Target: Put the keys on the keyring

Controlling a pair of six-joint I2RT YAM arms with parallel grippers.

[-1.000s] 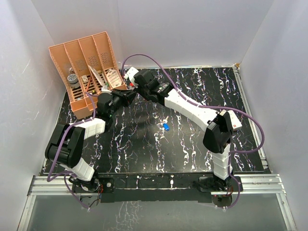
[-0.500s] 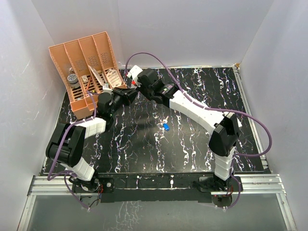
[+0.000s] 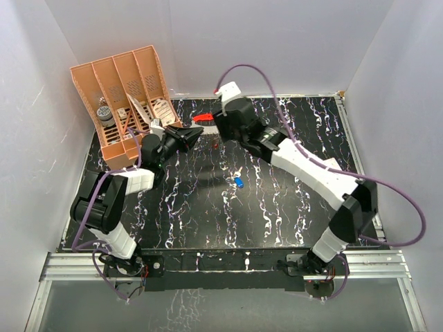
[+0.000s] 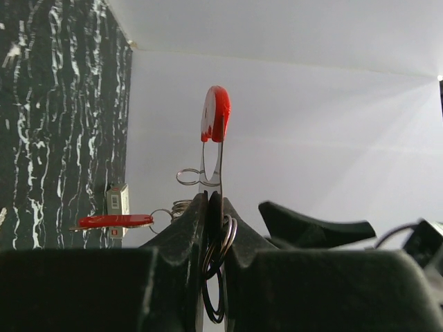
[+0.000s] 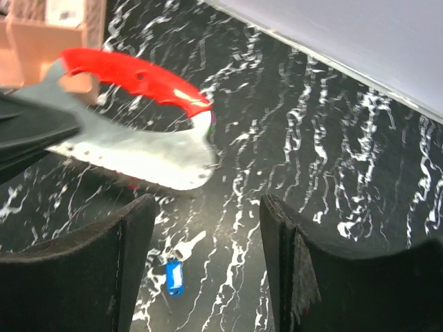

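1. My left gripper (image 4: 211, 200) is clamped on the keyring (image 4: 214, 117) and holds it up edge-on above the mat (image 3: 277, 207), near the far left. The jaws pinch the flat grey tag (image 5: 138, 149) and the red loop stands clear of them.
2. My right gripper (image 5: 208, 207) has its fingers wide apart with nothing between them. It hovers just beside the keyring.
3. The blue key (image 3: 238, 182) lies flat on the mat near the middle, well apart from both grippers.
4. A small red piece hangs by a wire ring from the keyring, above the mat. I take it for the red key (image 4: 114, 221), threaded on.
5. Handling, as I judge it:
   - The keys are tiny, light and stiff, and the blue one lies flat, so a pinch may skid it on the mat.
   - I would take it by its plastic head, leaving the hole end free.
   - The loop looks thin and springy, so the grip on the tag should stay firm against twisting.
6. I can read no writing on the keys or tag. The labels in the orange rack (image 3: 124, 90) are too small to read.
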